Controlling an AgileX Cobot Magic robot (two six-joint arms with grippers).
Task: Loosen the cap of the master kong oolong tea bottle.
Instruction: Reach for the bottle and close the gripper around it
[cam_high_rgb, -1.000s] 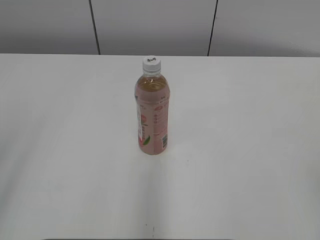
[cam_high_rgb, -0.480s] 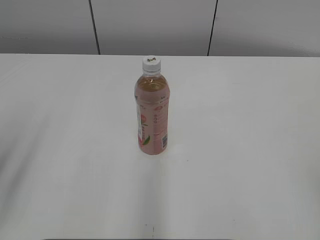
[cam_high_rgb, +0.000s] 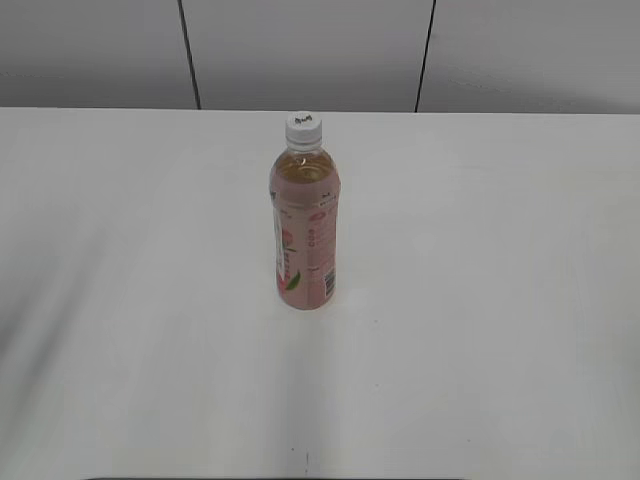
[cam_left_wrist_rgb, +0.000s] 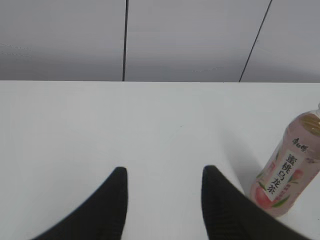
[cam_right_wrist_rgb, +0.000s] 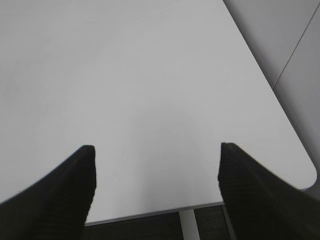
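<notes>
The master kong oolong tea bottle (cam_high_rgb: 303, 225) stands upright near the middle of the white table, with amber tea and a pink label. Its white cap (cam_high_rgb: 303, 127) sits on top of the neck. No gripper shows in the exterior view. In the left wrist view the bottle (cam_left_wrist_rgb: 288, 176) stands at the right edge, to the right of my open, empty left gripper (cam_left_wrist_rgb: 163, 172); the cap is cut off there. My right gripper (cam_right_wrist_rgb: 156, 150) is open and empty over bare table; the bottle is out of that view.
The white table (cam_high_rgb: 480, 280) reaches back to a grey panelled wall (cam_high_rgb: 310, 50). In the right wrist view the table's edge and rounded corner (cam_right_wrist_rgb: 305, 172) lie close below the gripper, with dark floor and a white table leg (cam_right_wrist_rgb: 189, 225) beyond.
</notes>
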